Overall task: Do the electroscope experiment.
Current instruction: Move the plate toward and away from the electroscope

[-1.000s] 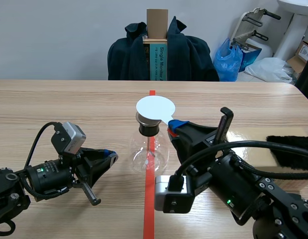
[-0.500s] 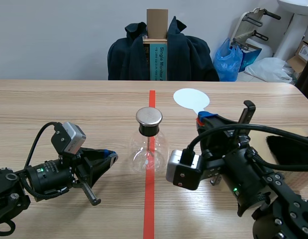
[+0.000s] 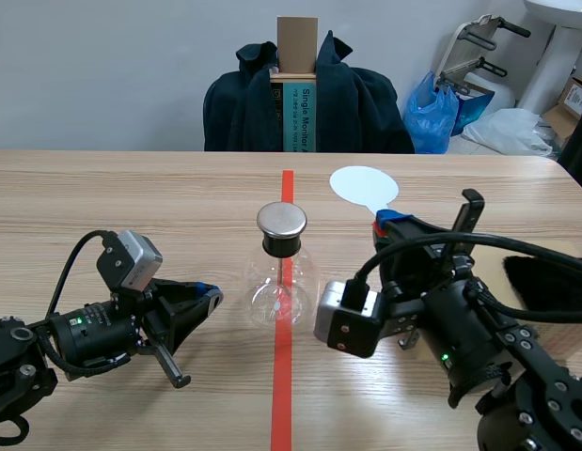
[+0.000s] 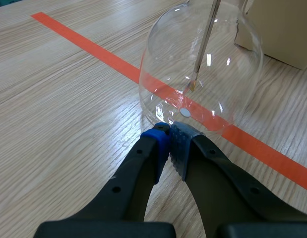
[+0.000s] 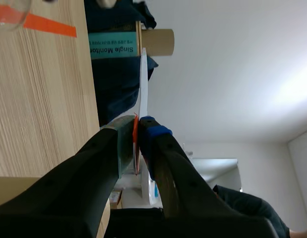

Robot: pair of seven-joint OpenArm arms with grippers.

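Observation:
A clear glass flask (image 3: 282, 285) with a black neck and a round metal cap (image 3: 282, 220) stands on the red tape line; a thin rod hangs inside it (image 4: 200, 49). My right gripper (image 3: 385, 224) is shut on the handle of a white paddle disc (image 3: 364, 185), held flat to the right of the flask, apart from the cap. In the right wrist view the thin white disc (image 5: 143, 79) rises from between the pads of the right gripper (image 5: 137, 128). My left gripper (image 4: 170, 144) is shut on nothing, its tips just short of the flask's base (image 4: 203, 84).
A dark fur cloth (image 3: 549, 282) lies at the table's right edge. A jacket-draped chair with a cardboard box (image 3: 300, 89) stands beyond the far edge. Bags and clutter (image 3: 479, 108) sit behind on the right.
The right arm carried the white disc from just above the flask's cap off to the right. Since half a second ago it has held almost still. The left arm has not moved.

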